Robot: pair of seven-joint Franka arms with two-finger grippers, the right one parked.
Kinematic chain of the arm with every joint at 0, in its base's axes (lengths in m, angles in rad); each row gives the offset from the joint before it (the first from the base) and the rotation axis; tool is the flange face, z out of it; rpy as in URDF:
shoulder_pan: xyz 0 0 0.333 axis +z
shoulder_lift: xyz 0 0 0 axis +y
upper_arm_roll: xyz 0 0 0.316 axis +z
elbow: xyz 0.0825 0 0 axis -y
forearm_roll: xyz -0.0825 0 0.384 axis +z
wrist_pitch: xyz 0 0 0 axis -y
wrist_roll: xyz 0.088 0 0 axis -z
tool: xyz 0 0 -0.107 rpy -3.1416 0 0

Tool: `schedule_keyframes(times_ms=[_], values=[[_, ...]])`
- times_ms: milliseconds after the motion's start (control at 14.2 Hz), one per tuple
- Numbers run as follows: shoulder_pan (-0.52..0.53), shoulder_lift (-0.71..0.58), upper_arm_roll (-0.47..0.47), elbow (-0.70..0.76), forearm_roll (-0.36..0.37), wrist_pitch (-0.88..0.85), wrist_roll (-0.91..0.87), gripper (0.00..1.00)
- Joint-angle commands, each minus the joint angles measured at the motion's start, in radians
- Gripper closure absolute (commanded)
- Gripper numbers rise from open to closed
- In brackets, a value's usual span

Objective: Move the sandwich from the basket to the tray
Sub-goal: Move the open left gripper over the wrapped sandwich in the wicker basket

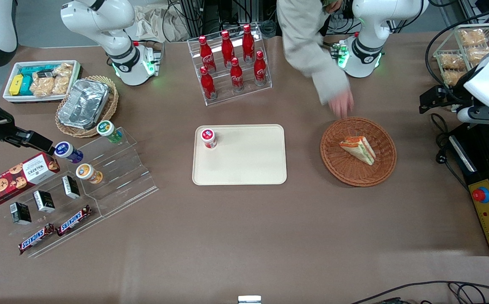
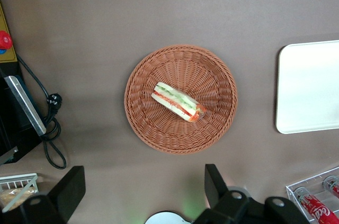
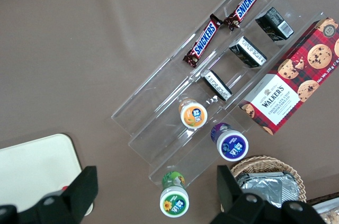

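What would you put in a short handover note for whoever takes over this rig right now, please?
Gripper: open, empty, high above the table with the basket beneath it.
Sandwich: lying in the basket, untouched.
Tray: beside the basket, toward the parked arm's end; a small red-lidded cup stands in one corner.
A person's hand is at the basket's rim.
Done: nothing. Left: grasp, carry, place on tray.

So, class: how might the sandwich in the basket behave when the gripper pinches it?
The sandwich shows soft bread layers, so it probably squashes. Its fillings might slide apart. It looks light. The gripper is open above the basket.
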Motion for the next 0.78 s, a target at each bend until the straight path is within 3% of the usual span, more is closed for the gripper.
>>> schedule_keyframes(times_ms=[0,282,705], values=[[-0.007,0.015,0.003,0.03,-0.011,-0.023,-0.032,0.0],[-0.006,0.013,0.003,0.024,-0.014,-0.025,-0.063,0.0],[-0.009,-0.051,-0.003,-0.126,-0.013,-0.009,-0.088,0.0]])
